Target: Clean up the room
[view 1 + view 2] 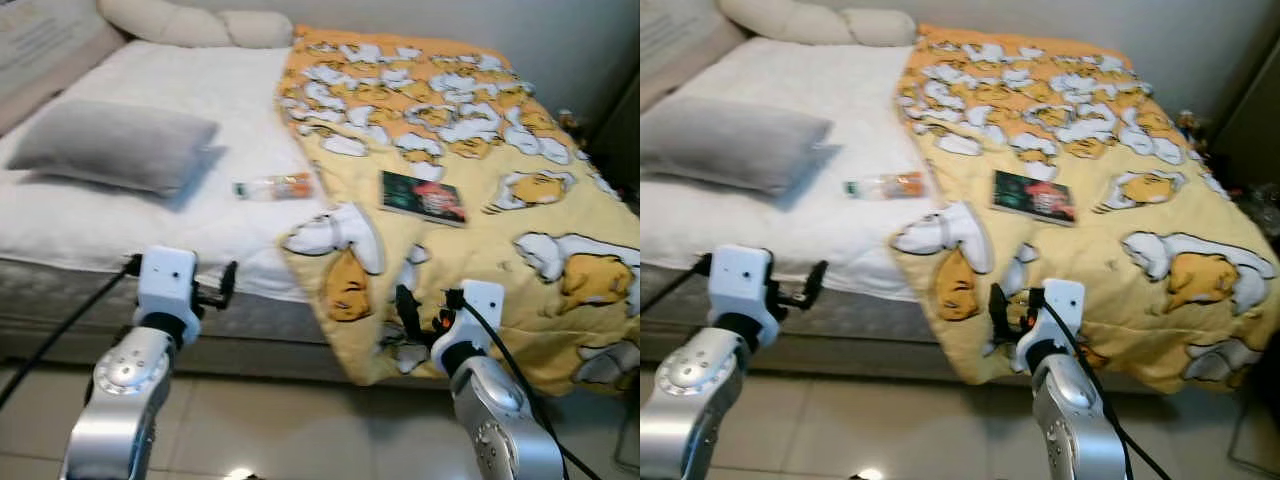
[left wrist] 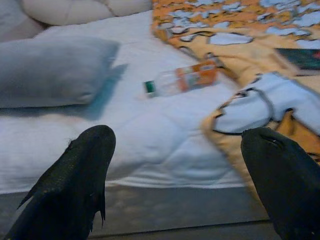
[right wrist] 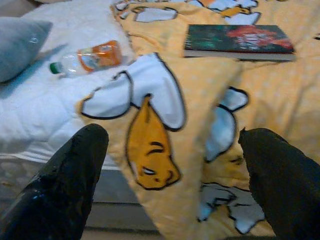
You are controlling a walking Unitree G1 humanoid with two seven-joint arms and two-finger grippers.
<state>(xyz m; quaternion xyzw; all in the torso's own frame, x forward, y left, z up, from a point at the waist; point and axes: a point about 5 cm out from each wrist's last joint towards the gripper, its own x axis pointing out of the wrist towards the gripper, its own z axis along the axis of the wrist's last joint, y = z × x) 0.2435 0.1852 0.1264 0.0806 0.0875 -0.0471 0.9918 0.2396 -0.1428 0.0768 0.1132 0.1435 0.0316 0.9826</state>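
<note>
A clear plastic bottle (image 1: 274,187) with an orange label lies on its side on the white sheet, beside the yellow cartoon blanket (image 1: 470,150). A dark book (image 1: 423,197) lies flat on that blanket. My left gripper (image 1: 215,290) is held open before the bed's front edge, short of the bottle (image 2: 181,80). My right gripper (image 1: 425,315) is open too, low in front of the blanket's hanging edge, with the book (image 3: 236,41) beyond it. Neither holds anything.
A grey pillow (image 1: 112,143) rests on the left of the bed, cream pillows (image 1: 190,24) at the headboard. The mattress side (image 1: 250,318) faces me above a tiled floor (image 1: 290,425). Dark furniture (image 1: 622,120) stands at the right.
</note>
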